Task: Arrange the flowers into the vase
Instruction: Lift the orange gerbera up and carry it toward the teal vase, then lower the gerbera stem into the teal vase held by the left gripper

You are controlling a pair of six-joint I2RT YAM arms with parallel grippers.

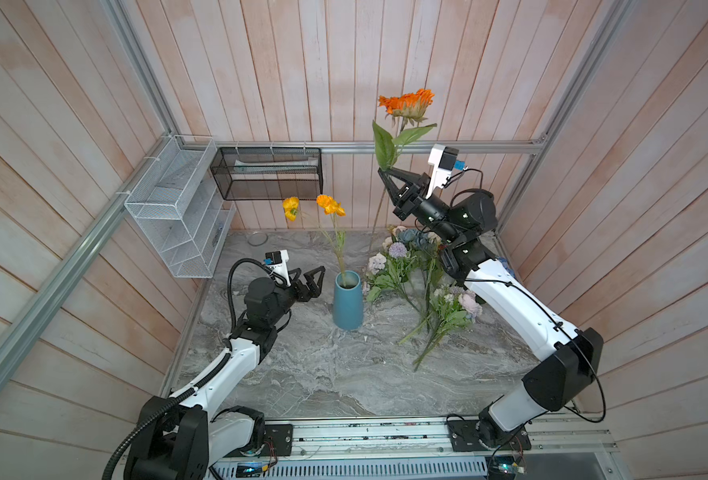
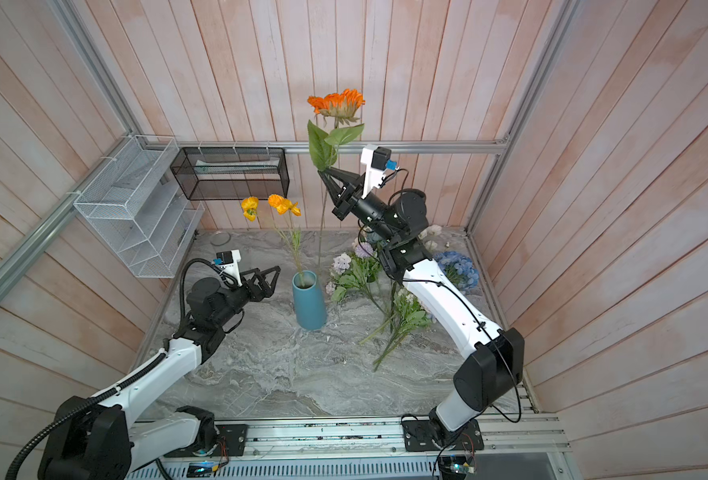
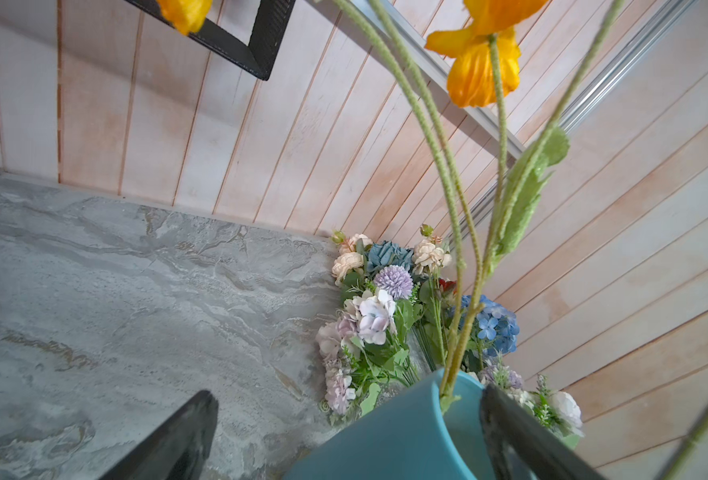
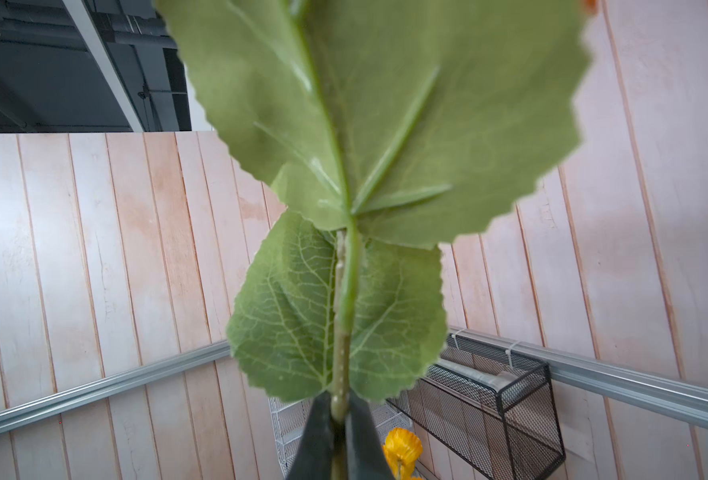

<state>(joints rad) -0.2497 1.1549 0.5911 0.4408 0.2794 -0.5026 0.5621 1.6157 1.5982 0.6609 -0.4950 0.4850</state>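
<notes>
Orange flower (image 1: 406,104) is up high, toward the back near the centre, its stem (image 1: 379,216) pinched in the right gripper (image 1: 380,170). The right wrist view shows the jaws clamped on the stem just under the leaves (image 4: 335,316). The stem hangs down long below the grip. Its lower end sits far and slightly right of the vase (image 1: 348,301) mouth, not in it. Can't tell if the end touches the table (image 1: 302,374).

The blue vase stands mid-table with the yellow poppies (image 1: 330,203) already in, leaning far-left. The left gripper (image 1: 311,272) is spread wide and holds nothing, just left of the vase and apart from it in both top views. The loose flowers (image 1: 410,282) lie in a heap right of the vase.

Step in hand, as I read it: get the orange stem into the vase. To do it well:
- Raise the flower enough that the stem end clears the rim.
- Carry it left and nearer until the end is over the opening.
- Keep the stem close to vertical and lower slowly.
- Aim for the right side of the mouth, since the poppy stems take the left.
- Let go only once the stem is deep in.

The head looks heavy and the vase narrow, so it could tip. The free left gripper could steady the vase body.
</notes>
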